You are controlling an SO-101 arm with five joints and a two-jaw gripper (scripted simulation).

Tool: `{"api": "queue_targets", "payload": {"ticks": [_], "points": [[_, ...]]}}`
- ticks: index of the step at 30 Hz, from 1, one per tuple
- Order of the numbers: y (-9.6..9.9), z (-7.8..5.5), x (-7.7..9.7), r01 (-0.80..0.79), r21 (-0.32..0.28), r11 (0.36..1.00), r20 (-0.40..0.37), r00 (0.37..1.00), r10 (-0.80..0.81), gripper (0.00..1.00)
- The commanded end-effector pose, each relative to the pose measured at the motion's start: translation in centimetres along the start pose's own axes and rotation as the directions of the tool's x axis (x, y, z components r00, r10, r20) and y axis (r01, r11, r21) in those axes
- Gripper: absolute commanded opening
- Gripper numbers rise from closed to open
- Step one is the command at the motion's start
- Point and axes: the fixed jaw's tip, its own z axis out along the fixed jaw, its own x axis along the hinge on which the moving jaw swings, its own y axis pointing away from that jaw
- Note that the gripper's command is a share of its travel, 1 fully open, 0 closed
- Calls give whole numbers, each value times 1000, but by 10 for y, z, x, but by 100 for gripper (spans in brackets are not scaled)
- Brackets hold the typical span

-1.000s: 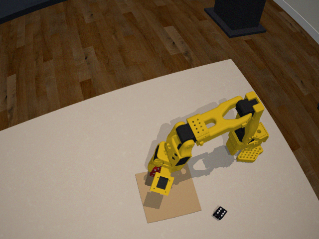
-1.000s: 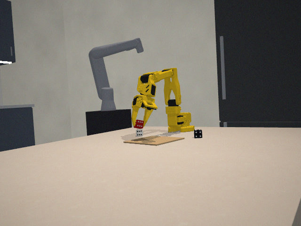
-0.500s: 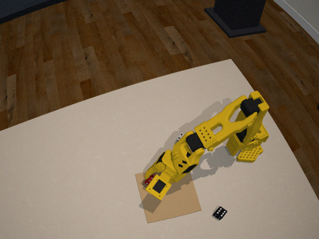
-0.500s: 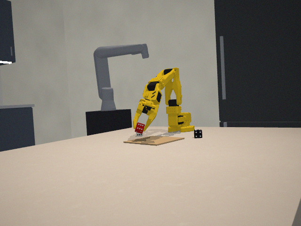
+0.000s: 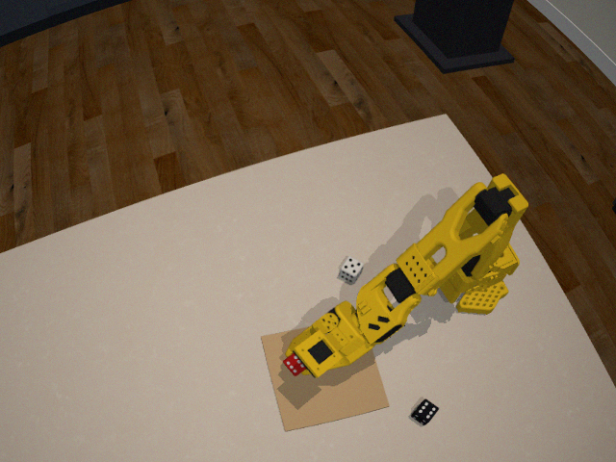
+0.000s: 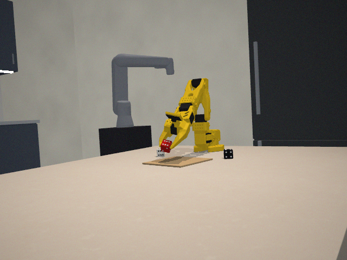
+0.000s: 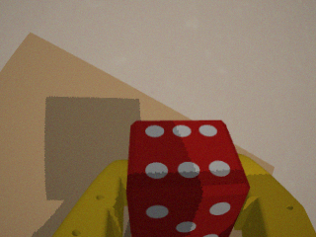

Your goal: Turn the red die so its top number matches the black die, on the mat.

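Observation:
My yellow gripper (image 5: 297,365) (image 6: 167,147) (image 7: 181,224) is shut on the red die (image 5: 294,365) (image 6: 166,145) (image 7: 182,185) and holds it a little above the left part of the tan mat (image 5: 347,393) (image 6: 193,161) (image 7: 27,125). In the wrist view the die shows a six-pip face toward the camera and a five-pip face below it. The black die (image 5: 423,411) (image 6: 227,153) lies on the table right of the mat with six pips on top.
A white die (image 5: 349,269) (image 6: 160,153) lies on the table beyond the mat, five pips on top. The arm's base (image 5: 479,295) stands near the table's right edge. A grey robot arm (image 6: 123,84) stands behind the table.

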Motion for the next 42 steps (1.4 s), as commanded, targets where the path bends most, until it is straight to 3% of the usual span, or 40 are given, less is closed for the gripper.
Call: {"api": "queue_targets", "payload": {"ticks": [1,9,17,42], "points": [[-1,-9,-23,-82,18,996,160,984,78,0],[6,-19,-28,-205,-18,979,281,938,202,0],[8,-24,-29,-252,-42,967,328,911,252,0],[9,-26,-30,-270,-53,962,345,899,271,0]]}}
